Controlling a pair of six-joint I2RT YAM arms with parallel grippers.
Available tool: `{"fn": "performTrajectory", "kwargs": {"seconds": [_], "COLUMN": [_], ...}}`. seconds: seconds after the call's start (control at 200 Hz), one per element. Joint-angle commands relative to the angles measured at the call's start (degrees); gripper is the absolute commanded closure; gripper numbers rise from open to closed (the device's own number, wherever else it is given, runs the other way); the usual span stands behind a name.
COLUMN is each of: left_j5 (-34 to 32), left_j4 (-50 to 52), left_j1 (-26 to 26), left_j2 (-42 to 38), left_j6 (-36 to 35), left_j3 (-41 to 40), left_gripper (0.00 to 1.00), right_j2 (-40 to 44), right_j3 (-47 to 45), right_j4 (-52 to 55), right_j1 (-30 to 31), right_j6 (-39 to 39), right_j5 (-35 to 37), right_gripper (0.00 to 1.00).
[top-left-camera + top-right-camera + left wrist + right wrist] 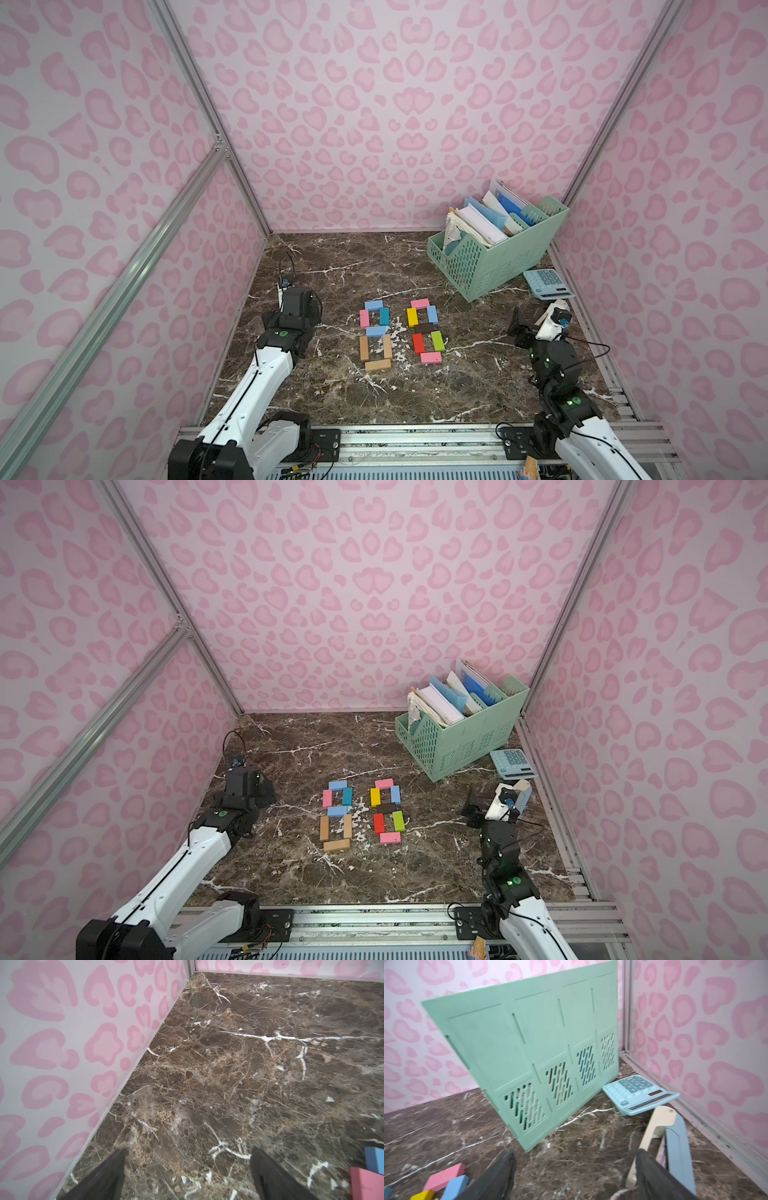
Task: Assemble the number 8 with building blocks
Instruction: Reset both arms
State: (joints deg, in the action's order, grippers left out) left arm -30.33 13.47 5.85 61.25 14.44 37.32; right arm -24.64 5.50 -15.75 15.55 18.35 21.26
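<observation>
Top views: the building blocks (377,364) are lying flat about mid-way on the marble table (457,395). They are forming two figures side by side, not touching.
- The number 8 (376,331) nearer the left arm is showing light blue, pink and teal bricks above three tan ones.
- The second 8 (424,328) is showing pink, yellow, blue, dark brown, red, green and pink.
- The left gripper (296,301) and right gripper (534,320) are standing well apart from both figures, one on each side.
- A file basket (498,266) and a calculator (548,283) are sitting near the far corner.

Left wrist: the fingers (104,1178) are standing wide apart over bare marble, with nothing between them. A pink brick (367,1182) and a light blue brick (376,1159) are showing at the frame edge.

Right wrist: the fingers (496,1174) are spread wide and gripping nothing. A cream and blue-grey object (675,1136) is lying just beside one finger.
</observation>
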Motion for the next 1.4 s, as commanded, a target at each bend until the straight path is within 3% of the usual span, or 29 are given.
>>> {"fn": "performTrajectory", "kwargs": {"seconds": [0.0,0.17,0.325,0.635,1.185,1.34,1.395], "left_j5": [3.22,6.07,8.88,11.82,19.76,21.85,22.53], "left_j4": [-9.63,-13.47,-23.09,-38.38,-50.79,-51.69,-52.02], "left_j1": [-1.66,-3.38,-3.77,-3.76,-3.77,-3.96,-4.34], "left_j2": [3.35,8.74,12.64,15.85,23.32,25.33,25.66], "left_j6": [-2.63,-3.50,-4.95,-7.23,-12.85,-13.38,-13.20], "left_j3": [-0.92,-2.08,-5.02,-9.72,-10.08,-9.65,-9.75], "left_gripper": [0.03,0.05,0.07,0.07,0.08,0.07,0.06], "right_j2": [-1.98,-9.76,-18.57,-32.19,-55.01,-66.89,-64.30], "right_j3": [-1.16,-2.89,-7.65,-6.46,-0.54,-2.24,-1.17], "right_j4": [-6.93,-16.66,-31.22,-44.88,-63.75,-81.20,-75.13], "right_j1": [-3.47,-7.44,-10.76,-14.18,-16.46,-16.69,-16.69], "right_j6": [-1.81,-7.09,-7.50,-10.87,-16.17,-16.67,-16.49], "right_j5": [-4.74,-6.31,-9.44,-15.47,-21.29,-23.00,-22.74], "right_gripper": [0.06,0.03,0.03,0.03,0.03,0.03,0.02]}}
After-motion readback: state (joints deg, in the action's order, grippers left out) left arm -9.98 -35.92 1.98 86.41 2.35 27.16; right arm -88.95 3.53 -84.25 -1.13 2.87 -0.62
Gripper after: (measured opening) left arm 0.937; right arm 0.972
